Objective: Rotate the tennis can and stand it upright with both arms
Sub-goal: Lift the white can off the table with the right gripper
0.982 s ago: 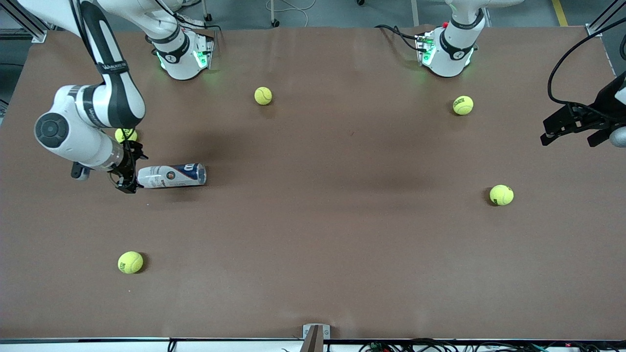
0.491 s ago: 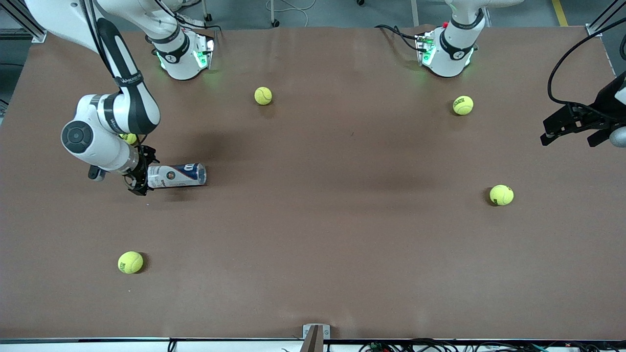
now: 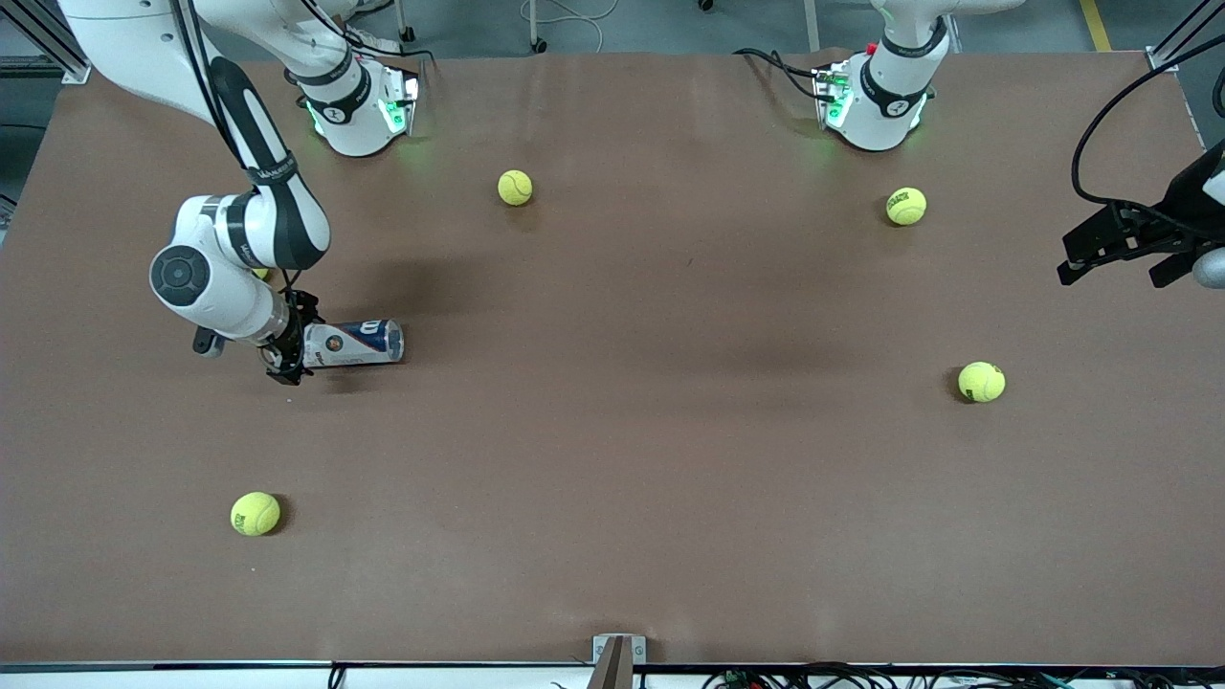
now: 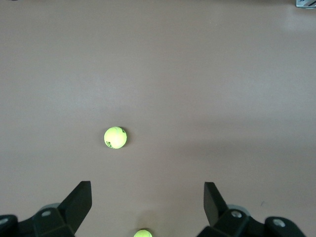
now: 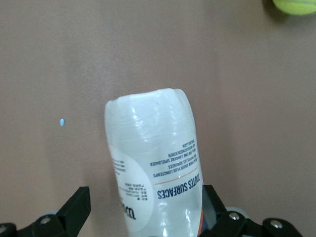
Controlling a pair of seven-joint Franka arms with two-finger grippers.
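The tennis can point(image 3: 356, 342) lies on its side toward the right arm's end of the table, its navy and red end pointing toward the left arm's end. My right gripper point(image 3: 291, 346) is low at the can's white end, open, with one finger on each side of it. In the right wrist view the tennis can point(image 5: 153, 163) runs between the open fingers point(image 5: 78, 203); one finger is close against its side, the other stands apart. My left gripper point(image 3: 1116, 260) waits open, high over the table's edge at the left arm's end, holding nothing. The same left gripper point(image 4: 147, 197) looks down on two tennis balls.
Yellow tennis balls lie scattered: one point(image 3: 515, 188) near the bases, one point(image 3: 905, 206) by the left arm's base, one point(image 3: 981, 381) below the left gripper, one point(image 3: 255, 513) nearer the camera than the can. Another ball point(image 3: 258, 274) peeks out under the right arm.
The right arm has moved along the can toward the left arm's end, so its open fingers now straddle the white end. The can and the left arm have not moved.
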